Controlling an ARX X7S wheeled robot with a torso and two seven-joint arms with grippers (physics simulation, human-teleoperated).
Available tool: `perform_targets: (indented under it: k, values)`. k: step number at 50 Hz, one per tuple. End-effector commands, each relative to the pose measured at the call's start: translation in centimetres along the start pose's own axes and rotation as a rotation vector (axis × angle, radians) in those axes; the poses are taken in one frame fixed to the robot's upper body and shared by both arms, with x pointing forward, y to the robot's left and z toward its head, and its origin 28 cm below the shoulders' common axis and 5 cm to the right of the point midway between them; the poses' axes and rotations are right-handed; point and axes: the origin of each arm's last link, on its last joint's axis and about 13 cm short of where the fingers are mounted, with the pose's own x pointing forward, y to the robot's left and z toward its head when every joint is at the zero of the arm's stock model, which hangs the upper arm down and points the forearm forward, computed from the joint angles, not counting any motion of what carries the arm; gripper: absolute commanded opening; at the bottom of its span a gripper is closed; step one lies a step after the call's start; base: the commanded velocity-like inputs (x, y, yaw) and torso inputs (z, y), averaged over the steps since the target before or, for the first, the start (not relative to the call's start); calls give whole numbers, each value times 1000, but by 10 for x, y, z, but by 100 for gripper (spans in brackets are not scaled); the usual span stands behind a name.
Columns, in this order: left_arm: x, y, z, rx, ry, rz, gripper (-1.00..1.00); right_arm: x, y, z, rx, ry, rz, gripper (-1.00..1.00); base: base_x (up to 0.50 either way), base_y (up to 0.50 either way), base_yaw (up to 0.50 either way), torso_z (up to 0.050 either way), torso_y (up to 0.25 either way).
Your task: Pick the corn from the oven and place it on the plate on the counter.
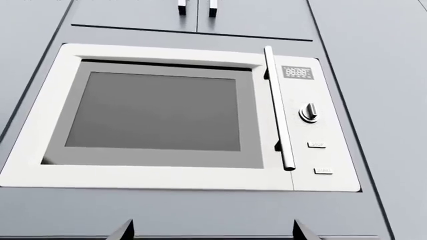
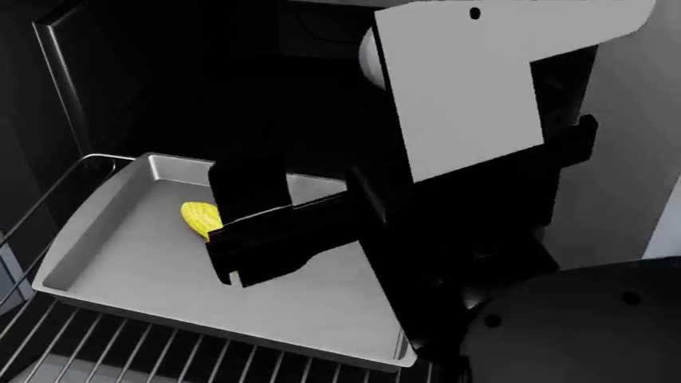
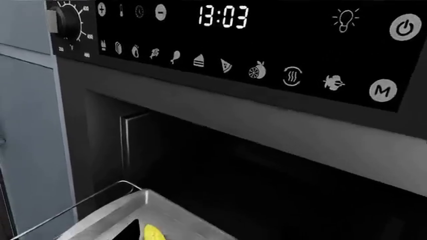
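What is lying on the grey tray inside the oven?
A yellow corn lies on the baking tray, which sits on a wire rack in the oven. The right arm covers most of the cob and part of the tray.

Bright yellow corn (image 2: 198,218), grey baking tray (image 2: 127,255), black oven (image 2: 159,80)

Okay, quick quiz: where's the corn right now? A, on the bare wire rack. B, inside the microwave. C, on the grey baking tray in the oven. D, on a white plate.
C: the corn lies on the grey baking tray, partly hidden behind the right gripper.
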Motion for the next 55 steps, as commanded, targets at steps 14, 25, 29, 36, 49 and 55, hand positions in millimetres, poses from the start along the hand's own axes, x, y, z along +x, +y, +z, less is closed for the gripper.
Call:
perform_targets:
  k: [14,25,29,36,49,55]
  values:
    - [0,2,2,-1,-13,14,100,50,-18,4,-86,211,73,100,0,0,0,0,0]
    - [1,4,3,6,-19,22,100,70,-23,-1,-151,320,164,100,0,0,0,0,0]
    - [1,4,3,7,-18,21,100,73,-23,-3,-164,336,178,100,0,0,0,0,0]
    - [1,4,3,6,-21,23,100,81,-26,-1,-198,379,206,100,0,0,0,0,0]
    - [-1,8,1,8,-23,33,100,96,-21,-5,-148,414,251,100,0,0,0,0,0]
    - [-1,8,0,8,-23,35,100,103,-18,-5,-113,438,264,100,0,0,0,0,0]
